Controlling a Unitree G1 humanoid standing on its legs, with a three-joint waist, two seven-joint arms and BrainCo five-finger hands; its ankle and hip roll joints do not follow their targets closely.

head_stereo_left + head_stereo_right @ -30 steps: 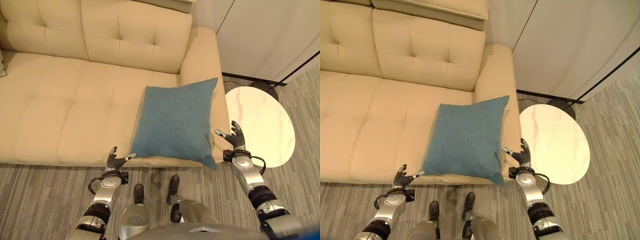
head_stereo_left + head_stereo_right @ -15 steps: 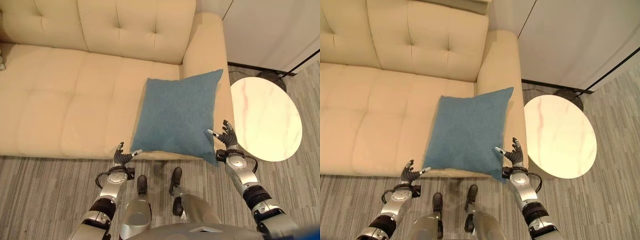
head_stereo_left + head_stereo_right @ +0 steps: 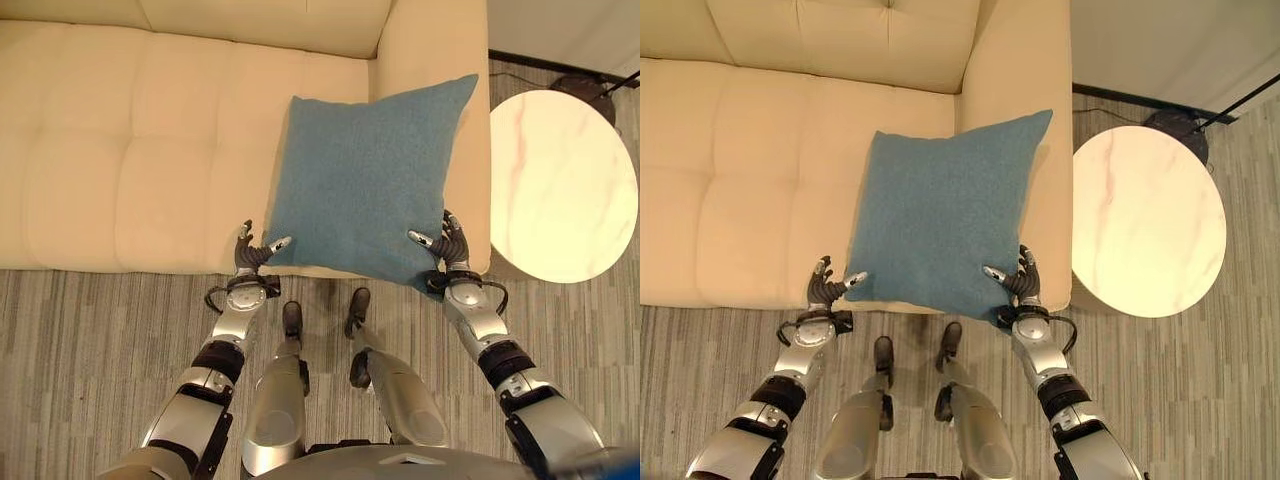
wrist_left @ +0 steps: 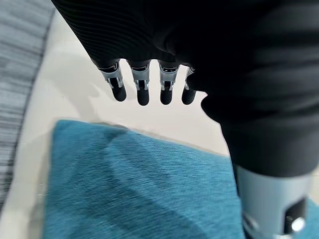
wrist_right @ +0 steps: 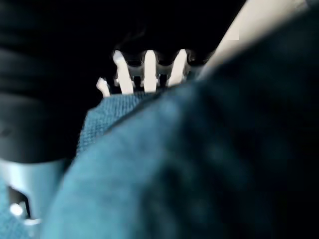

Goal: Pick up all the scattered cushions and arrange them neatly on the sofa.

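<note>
A blue square cushion [image 3: 365,180] lies flat on the right end of the cream sofa [image 3: 130,150], its far right corner resting up on the armrest [image 3: 435,50]. My left hand [image 3: 247,258] is at the cushion's near left corner, fingers straight over the seat edge and thumb touching the corner. In the left wrist view the fingers [image 4: 143,89] point out over bare sofa, with the cushion [image 4: 139,189] by the thumb. My right hand [image 3: 452,247] is at the near right corner, open, with its thumb on the fabric. In the right wrist view the cushion [image 5: 199,164] partly covers its fingers [image 5: 149,64].
A round white marble-look side table [image 3: 560,180] stands just right of the armrest, with a dark lamp base [image 3: 580,85] behind it. Grey striped carpet [image 3: 90,340] runs along the sofa's front edge. The seat left of the cushion is bare.
The camera has tilted down and moved closer to the sofa. Both hands have closed in on the cushion's near corners, thumbs now touching it. The cushion itself has not visibly moved.
</note>
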